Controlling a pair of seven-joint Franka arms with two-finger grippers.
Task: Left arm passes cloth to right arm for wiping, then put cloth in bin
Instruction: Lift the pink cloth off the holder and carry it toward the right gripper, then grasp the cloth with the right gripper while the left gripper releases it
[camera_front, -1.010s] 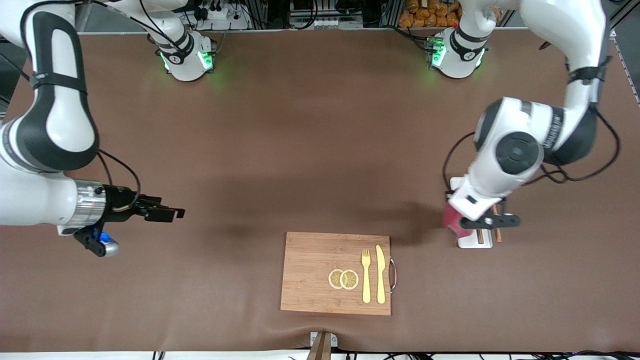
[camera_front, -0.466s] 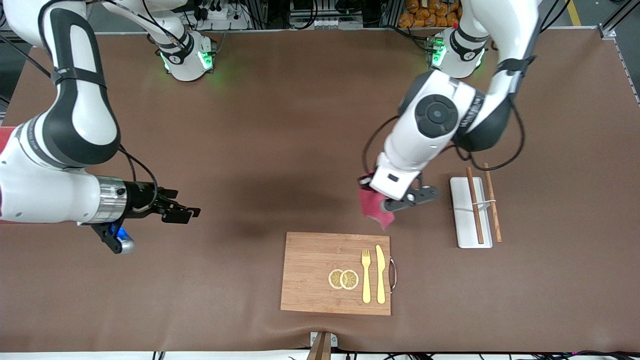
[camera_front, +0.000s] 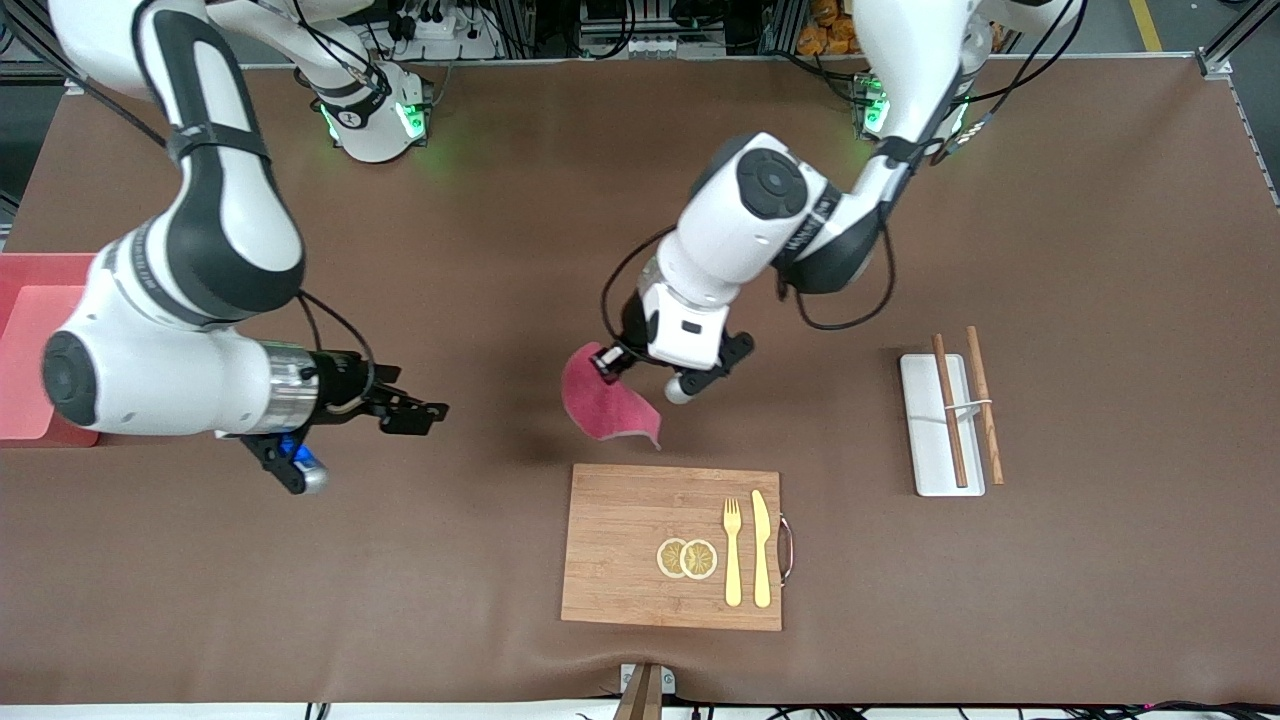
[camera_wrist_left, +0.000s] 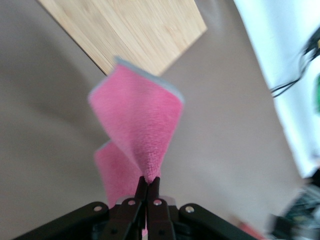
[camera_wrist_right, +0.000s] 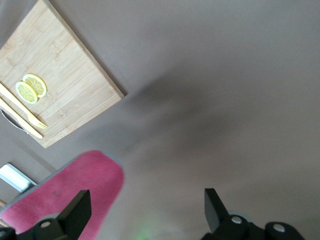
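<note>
Left jaws (camera_wrist_left: 146, 186) pinching one cloth (camera_front: 605, 404); right jaws (camera_front: 418, 412) apart.

Left gripper (camera_front: 606, 365) pinched closed (right gripper (camera_front: 425, 412) spread).

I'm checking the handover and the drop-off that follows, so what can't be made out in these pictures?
- The bin: front view; the picture's edge and the right arm cover most of it, so its inside is unseen.
- Left gripper grip on the cloth: front view, visible beside the wrist; left wrist view shows it shut.
- Cloth's held edge: right wrist view, cut off by the frame.
- Right gripper: open, no cloth between its fingers.
</note>
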